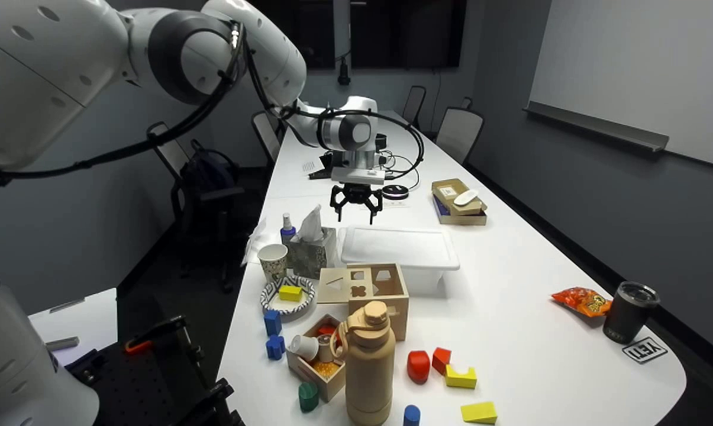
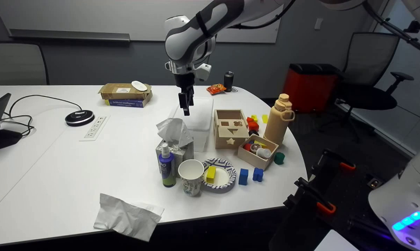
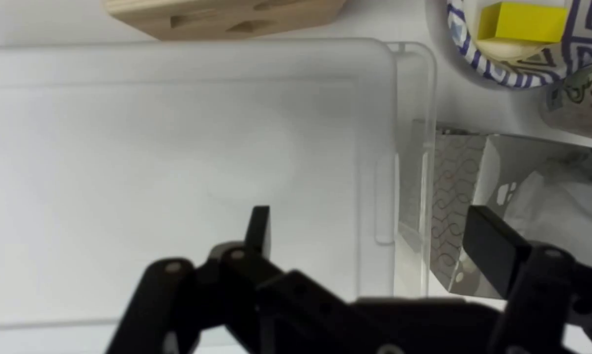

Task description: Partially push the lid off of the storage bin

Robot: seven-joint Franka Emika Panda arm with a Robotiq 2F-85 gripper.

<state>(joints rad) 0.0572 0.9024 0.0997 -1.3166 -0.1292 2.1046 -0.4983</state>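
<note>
The lid [image 1: 399, 247] is a flat white rectangular panel on top of the low translucent storage bin [image 1: 427, 278]. Both also show in an exterior view, the lid [image 2: 198, 113] partly behind the fingers and the bin [image 2: 198, 139] below it. In the wrist view the lid [image 3: 178, 187] sits off to the left, and a narrow strip of the bin's end, with its rim [image 3: 430, 147], is uncovered on the tissue box side. My gripper [image 3: 369, 211] is open and empty above that end. One finger is over the lid, the other over the tissue box. It shows in both exterior views [image 1: 356, 219] [image 2: 188, 108].
A tissue box [image 1: 312, 254] stands close beside the bin's uncovered end. A wooden shape-sorter box [image 1: 386, 290] stands along its long side. A paper cup [image 2: 191, 176], spray bottle [image 2: 167, 167], patterned bowl [image 2: 220, 174] and tan bottle [image 1: 370, 367] stand nearby. A cardboard box [image 1: 460, 204] lies farther off.
</note>
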